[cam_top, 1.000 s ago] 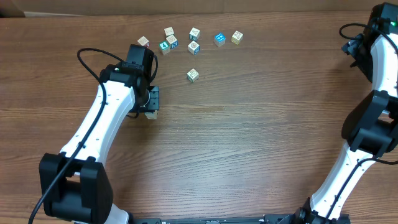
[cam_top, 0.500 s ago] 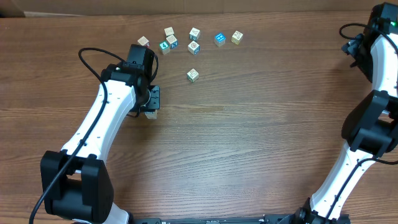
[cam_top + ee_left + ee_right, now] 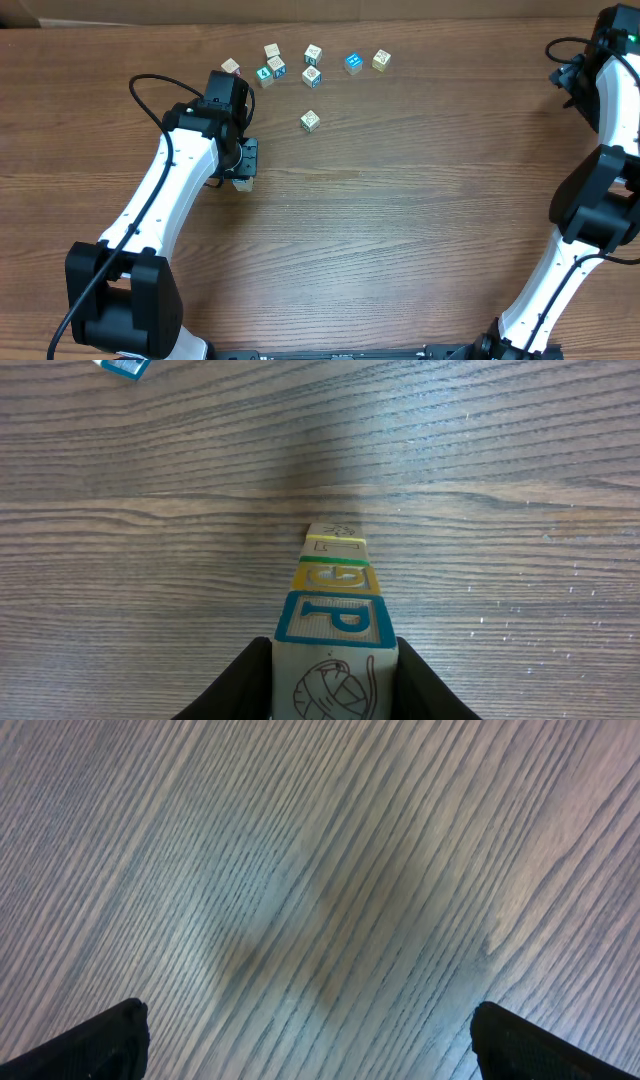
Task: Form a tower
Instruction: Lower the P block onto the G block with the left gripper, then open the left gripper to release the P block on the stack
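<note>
The tower [image 3: 336, 618] stands one cube wide on the wooden table; in the left wrist view I look down it. Its top cube is cream with a line drawing and has a blue-framed P face. A yellow-framed cube and another pale one sit below. My left gripper [image 3: 334, 656] is shut on the top cube, one black finger pressed against each side. In the overhead view the tower [image 3: 242, 182] shows just below the left gripper [image 3: 246, 162], left of centre. My right gripper [image 3: 310, 1040] hangs open over bare wood at the far right, with nothing between its fingers.
Several loose cubes lie in a row at the back, from a pale one [image 3: 231, 67] to a blue one [image 3: 352, 63] and a tan one [image 3: 381, 59]. A single cube [image 3: 310, 120] sits closer, right of the left arm. The right arm [image 3: 600, 190] stands along the right edge.
</note>
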Robot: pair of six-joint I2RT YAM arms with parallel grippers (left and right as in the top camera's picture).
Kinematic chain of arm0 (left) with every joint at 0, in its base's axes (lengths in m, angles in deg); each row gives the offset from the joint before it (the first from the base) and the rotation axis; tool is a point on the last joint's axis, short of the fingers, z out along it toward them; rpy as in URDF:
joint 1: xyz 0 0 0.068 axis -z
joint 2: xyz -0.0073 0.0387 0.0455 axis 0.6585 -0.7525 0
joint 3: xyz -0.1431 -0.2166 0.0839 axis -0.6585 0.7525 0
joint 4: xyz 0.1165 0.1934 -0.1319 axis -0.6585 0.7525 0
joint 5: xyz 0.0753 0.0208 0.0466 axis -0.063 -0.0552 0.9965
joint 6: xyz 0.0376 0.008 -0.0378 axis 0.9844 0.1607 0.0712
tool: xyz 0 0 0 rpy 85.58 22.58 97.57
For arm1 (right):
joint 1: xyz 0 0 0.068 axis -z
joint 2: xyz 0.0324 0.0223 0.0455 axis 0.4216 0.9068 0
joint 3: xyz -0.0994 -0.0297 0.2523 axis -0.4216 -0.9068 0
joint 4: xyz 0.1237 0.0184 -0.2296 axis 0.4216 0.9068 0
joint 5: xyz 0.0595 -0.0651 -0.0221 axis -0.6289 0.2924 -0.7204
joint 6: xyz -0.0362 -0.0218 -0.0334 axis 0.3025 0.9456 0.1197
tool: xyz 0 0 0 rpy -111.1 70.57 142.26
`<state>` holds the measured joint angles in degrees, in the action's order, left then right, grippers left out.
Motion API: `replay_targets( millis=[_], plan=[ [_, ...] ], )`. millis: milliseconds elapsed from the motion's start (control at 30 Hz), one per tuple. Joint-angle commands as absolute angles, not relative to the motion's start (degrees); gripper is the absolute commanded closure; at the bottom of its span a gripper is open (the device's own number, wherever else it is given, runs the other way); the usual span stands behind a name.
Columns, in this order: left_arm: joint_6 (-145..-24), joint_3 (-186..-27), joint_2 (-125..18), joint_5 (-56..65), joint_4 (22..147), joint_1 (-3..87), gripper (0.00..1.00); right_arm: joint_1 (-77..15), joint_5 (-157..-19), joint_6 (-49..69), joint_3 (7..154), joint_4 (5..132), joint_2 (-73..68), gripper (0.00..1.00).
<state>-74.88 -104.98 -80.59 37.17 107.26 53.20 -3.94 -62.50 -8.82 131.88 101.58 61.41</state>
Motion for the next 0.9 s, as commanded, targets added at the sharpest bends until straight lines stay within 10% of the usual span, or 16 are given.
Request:
replay_targets(
  millis=[0, 567, 867],
  plan=[
    [-73.5, -104.5, -81.2, 36.7, 107.1, 53.2, 0.69, -4.0, -61.7, -8.8, 132.7, 101.4, 61.8, 0.0],
    [-73.6, -104.5, -81.2, 36.6, 106.9, 53.2, 0.27, -4.0, -61.7, -8.8, 132.7, 101.4, 61.8, 0.0],
    [-74.1, -104.5, -81.2, 36.2, 106.5, 53.2, 0.24, -4.0, -61.7, -8.8, 132.8, 101.4, 61.8, 0.0]
  ],
)
